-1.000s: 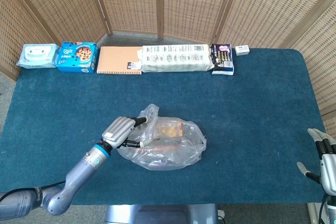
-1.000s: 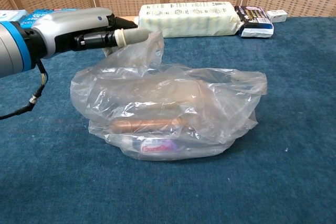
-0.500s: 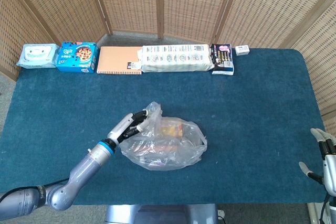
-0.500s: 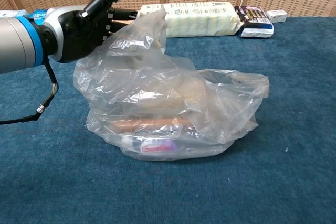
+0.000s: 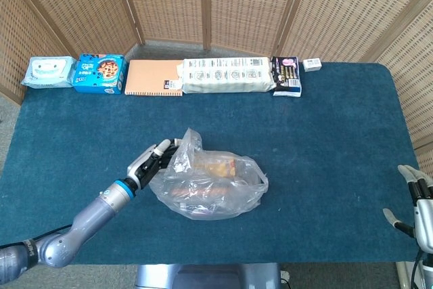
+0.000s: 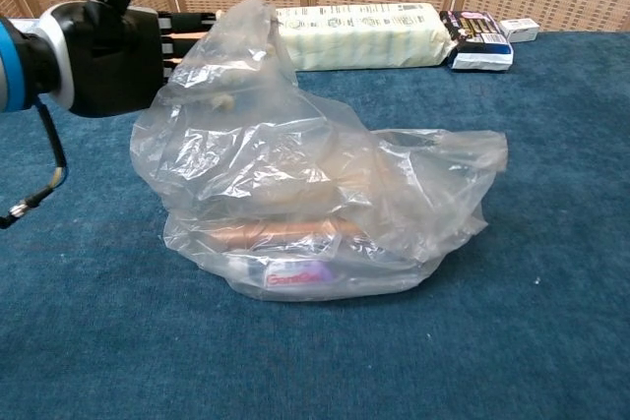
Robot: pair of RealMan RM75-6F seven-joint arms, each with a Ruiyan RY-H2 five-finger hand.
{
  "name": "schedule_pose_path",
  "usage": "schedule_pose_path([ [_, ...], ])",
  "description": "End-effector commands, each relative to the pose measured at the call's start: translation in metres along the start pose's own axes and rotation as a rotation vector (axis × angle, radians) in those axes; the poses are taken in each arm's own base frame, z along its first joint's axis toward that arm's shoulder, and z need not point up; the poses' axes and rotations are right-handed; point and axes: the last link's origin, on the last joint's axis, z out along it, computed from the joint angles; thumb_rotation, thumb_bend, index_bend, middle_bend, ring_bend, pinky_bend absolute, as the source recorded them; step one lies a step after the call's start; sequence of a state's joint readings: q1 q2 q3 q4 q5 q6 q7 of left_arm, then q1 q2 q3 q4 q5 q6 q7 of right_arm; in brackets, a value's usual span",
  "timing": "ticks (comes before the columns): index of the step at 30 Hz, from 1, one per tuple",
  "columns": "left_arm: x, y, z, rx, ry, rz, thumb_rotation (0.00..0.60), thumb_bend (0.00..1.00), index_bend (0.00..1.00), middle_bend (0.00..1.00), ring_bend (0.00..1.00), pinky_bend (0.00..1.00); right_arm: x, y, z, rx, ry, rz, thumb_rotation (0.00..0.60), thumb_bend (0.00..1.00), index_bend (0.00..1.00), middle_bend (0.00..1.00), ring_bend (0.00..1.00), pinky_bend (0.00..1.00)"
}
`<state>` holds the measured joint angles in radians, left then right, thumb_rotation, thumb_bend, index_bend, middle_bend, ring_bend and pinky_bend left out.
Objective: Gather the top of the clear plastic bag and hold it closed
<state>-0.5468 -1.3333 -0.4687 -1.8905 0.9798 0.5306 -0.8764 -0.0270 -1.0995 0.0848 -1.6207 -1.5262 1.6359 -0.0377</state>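
The clear plastic bag (image 5: 210, 184) lies on the blue table's near middle, with snack packets inside. Its top (image 5: 187, 141) is drawn up into a peak at the left. My left hand (image 5: 152, 160) is against that peak and holds the film up. In the chest view the left hand (image 6: 103, 46) is at the upper left. Its fingers (image 6: 187, 31) reach behind the bag's top (image 6: 241, 27) with film draped over them, and one digit points up out of frame. My right hand (image 5: 416, 208) hangs off the table's near right corner, fingers apart, holding nothing.
Along the far edge stand a wipes pack (image 5: 47, 71), a blue cookie box (image 5: 100, 73), an orange notebook (image 5: 154, 77), a long white package (image 5: 229, 74), a dark packet (image 5: 286, 76) and a small white box (image 5: 312, 64). Wicker screens stand behind the table.
The left hand has risen and its thumb has swung from level to upright. The bag's top rose with it. The right hand is still.
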Motion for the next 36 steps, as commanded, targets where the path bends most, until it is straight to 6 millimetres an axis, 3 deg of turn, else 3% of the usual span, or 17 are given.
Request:
schedule_pose_path([
  [1,0.012,0.001,-0.014,0.058,-0.006,-0.106,0.026,0.23,0.25,0.39,0.55,0.55,0.0,0.0,0.0,0.001,0.001,-0.001,0.6,0.2,0.12,0.17,0.18,0.26],
  [7,0.02,-0.01,-0.018,0.142,-0.025,-0.1,0.0,0.23,0.24,0.39,0.54,0.55,0.001,-0.001,0.001,0.005,0.004,0.002,0.6,0.2,0.12,0.17,0.18,0.26],
  [12,0.018,-0.015,-0.012,0.174,-0.053,-0.082,0.0,0.23,0.17,0.39,0.54,0.55,0.001,0.0,0.001,0.005,0.008,0.005,0.6,0.2,0.12,0.17,0.18,0.25],
  [19,0.004,-0.015,0.008,0.212,-0.119,-0.064,0.0,0.22,0.08,0.33,0.46,0.51,0.003,0.001,0.0,0.006,0.021,0.01,0.6,0.2,0.12,0.17,0.18,0.25],
  [26,-0.009,-0.009,0.029,0.207,-0.146,-0.128,0.0,0.22,0.07,0.32,0.46,0.49,0.004,0.003,-0.001,0.004,0.028,0.014,0.6,0.2,0.12,0.17,0.18,0.25],
  [30,-0.017,-0.005,0.042,0.203,-0.152,-0.27,0.0,0.25,0.07,0.32,0.46,0.5,0.005,0.003,-0.001,0.003,0.031,0.018,0.6,0.2,0.12,0.17,0.18,0.25],
  [32,-0.023,0.003,0.048,0.199,-0.169,-0.443,0.0,0.27,0.12,0.33,0.48,0.52,0.005,0.004,-0.001,0.001,0.03,0.018,0.6,0.2,0.12,0.17,0.18,0.25],
  [36,-0.019,0.011,0.05,0.184,-0.207,-0.535,0.0,0.29,0.2,0.34,0.54,0.57,0.005,0.003,-0.001,0.003,0.029,0.019,0.6,0.2,0.12,0.17,0.18,0.25],
])
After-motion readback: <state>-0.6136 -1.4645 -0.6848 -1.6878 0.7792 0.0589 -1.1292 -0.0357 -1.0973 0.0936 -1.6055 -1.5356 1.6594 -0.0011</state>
